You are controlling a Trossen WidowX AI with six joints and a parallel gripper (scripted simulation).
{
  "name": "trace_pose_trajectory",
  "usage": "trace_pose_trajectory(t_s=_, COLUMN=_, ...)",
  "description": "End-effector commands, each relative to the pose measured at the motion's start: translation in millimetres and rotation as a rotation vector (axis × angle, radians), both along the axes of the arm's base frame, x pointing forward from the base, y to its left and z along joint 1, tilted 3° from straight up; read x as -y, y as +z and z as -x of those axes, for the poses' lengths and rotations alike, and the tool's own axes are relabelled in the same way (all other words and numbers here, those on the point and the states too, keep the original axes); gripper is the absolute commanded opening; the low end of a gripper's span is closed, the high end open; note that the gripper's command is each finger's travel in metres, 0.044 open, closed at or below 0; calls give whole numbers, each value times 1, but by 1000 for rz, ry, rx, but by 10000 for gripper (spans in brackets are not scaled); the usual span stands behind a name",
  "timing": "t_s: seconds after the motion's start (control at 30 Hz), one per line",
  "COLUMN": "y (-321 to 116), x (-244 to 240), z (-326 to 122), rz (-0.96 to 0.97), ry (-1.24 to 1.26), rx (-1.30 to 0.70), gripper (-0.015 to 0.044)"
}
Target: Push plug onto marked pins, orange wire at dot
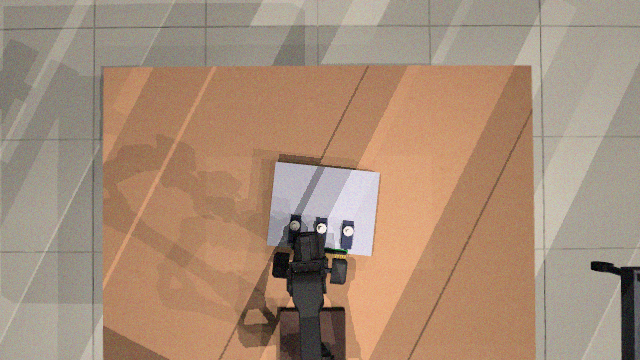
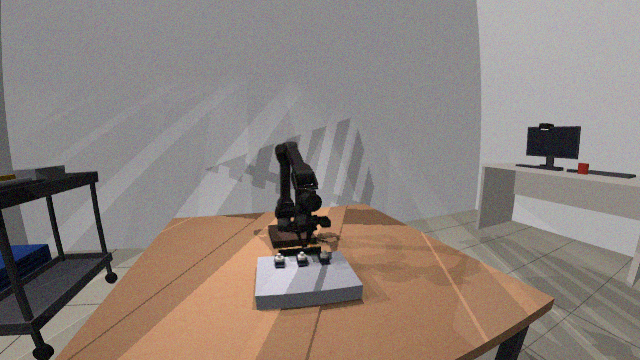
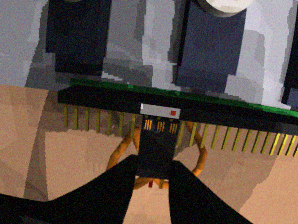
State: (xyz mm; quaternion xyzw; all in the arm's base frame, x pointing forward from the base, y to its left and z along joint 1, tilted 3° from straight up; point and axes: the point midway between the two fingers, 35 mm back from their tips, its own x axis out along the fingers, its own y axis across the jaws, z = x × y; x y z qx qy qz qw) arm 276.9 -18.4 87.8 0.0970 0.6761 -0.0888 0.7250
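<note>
My gripper (image 3: 154,164) is shut on the black plug (image 3: 157,150), gripping its near end. The plug points at the pin row, its far end against the white band (image 3: 156,110), whose red dot (image 3: 173,112) is on the right. The plug looks nearly square to the row. Pins show on both sides of it; the three marked ones are covered, and whether they sit in its holes cannot be told. An orange wire (image 3: 202,155) loops beside it. The pale holder (image 1: 325,187) (image 2: 305,287) lies beyond. In the top view the arm hides the fingertips and plug.
Three dark servos stand on the holder, one at the right (image 1: 347,240) (image 3: 212,50). The pin header with its green edge (image 1: 336,251) (image 3: 230,100) runs along the holder's near edge. Uncovered pins (image 3: 98,119) stick out close to both fingers. The arm's base (image 1: 337,330) stands on the wooden table (image 1: 450,200).
</note>
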Motion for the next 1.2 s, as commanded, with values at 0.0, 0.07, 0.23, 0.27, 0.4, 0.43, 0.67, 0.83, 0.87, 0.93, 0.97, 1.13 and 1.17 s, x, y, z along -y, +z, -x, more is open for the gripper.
trace_pose_trajectory(t_s=0.0, y=3, x=2, z=-6, rz=6, ry=1, rx=13, gripper=0)
trace_pose_trajectory(t_s=0.07, y=2, x=2, z=-5, rz=6, ry=1, rx=13, gripper=26)
trace_pose_trajectory(t_s=0.23, y=-3, x=0, z=-4, rz=6, ry=1, rx=13, gripper=158)
trace_pose_trajectory(t_s=0.27, y=-3, x=0, z=-4, rz=6, ry=1, rx=13, gripper=184)
trace_pose_trajectory(t_s=0.4, y=11, x=0, z=-4, rz=6, ry=1, rx=13, gripper=289)
trace_pose_trajectory(t_s=0.43, y=18, x=0, z=-4, rz=6, ry=1, rx=13, gripper=315)
trace_pose_trajectory(t_s=0.67, y=57, x=-1, z=1, rz=6, ry=1, rx=13, gripper=440)
trace_pose_trajectory(t_s=0.83, y=57, x=-1, z=1, rz=6, ry=1, rx=13, gripper=440)
trace_pose_trajectory(t_s=0.87, y=57, x=-1, z=1, rz=6, ry=1, rx=13, gripper=440)
trace_pose_trajectory(t_s=0.93, y=57, x=-1, z=1, rz=6, ry=1, rx=13, gripper=440)
trace_pose_trajectory(t_s=0.97, y=57, x=-1, z=1, rz=6, ry=1, rx=13, gripper=440)
trace_pose_trajectory(t_s=1.13, y=57, x=-1, z=1, rz=6, ry=1, rx=13, gripper=440)
trace_pose_trajectory(t_s=1.17, y=57, x=-1, z=1, rz=6, ry=1, rx=13, gripper=440)
